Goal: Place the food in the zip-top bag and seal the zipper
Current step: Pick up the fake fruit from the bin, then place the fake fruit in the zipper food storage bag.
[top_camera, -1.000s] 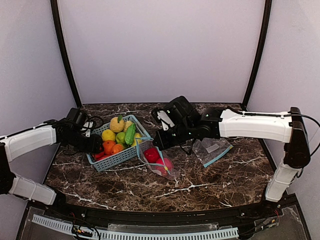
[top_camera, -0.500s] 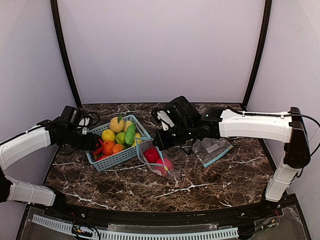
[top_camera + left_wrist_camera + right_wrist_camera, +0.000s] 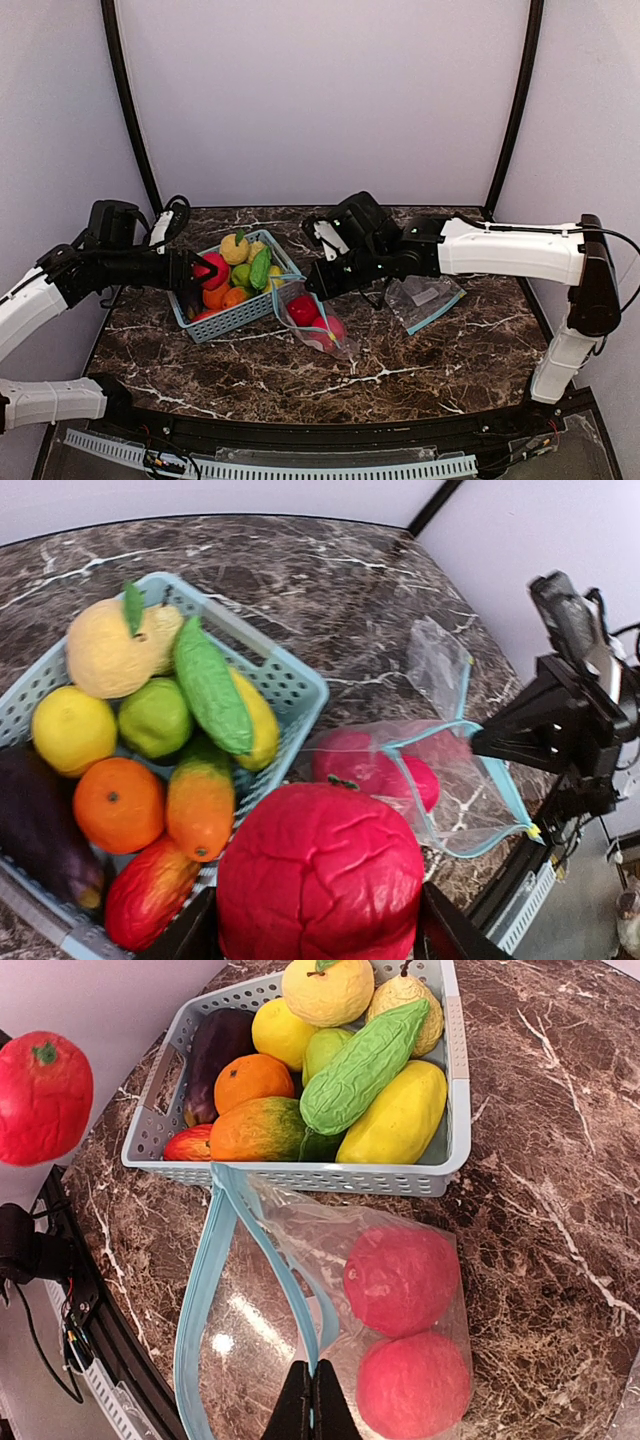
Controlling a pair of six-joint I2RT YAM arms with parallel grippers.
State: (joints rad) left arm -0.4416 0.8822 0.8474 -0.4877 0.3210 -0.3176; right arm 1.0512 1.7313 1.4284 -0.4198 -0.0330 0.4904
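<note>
My left gripper (image 3: 203,271) is shut on a red round toy fruit (image 3: 320,875), held above the near corner of the blue basket (image 3: 225,318); the fruit also shows in the right wrist view (image 3: 42,1097). My right gripper (image 3: 312,1400) is shut on the light-blue zipper (image 3: 262,1250) of the clear zip-top bag (image 3: 318,322), holding its mouth open toward the basket. Two red round fruits (image 3: 402,1280) lie inside the bag. A long green vegetable (image 3: 362,1065) lies in the basket with several other fruits.
A second clear zip-top bag (image 3: 424,299) lies flat on the marble table to the right. The basket (image 3: 300,1175) sits just behind the open bag's mouth. Purple walls and black posts close in the back and sides.
My left gripper has lifted the red fruit out of the basket and risen, its arm swinging up and left. The right arm and bag have not moved.
</note>
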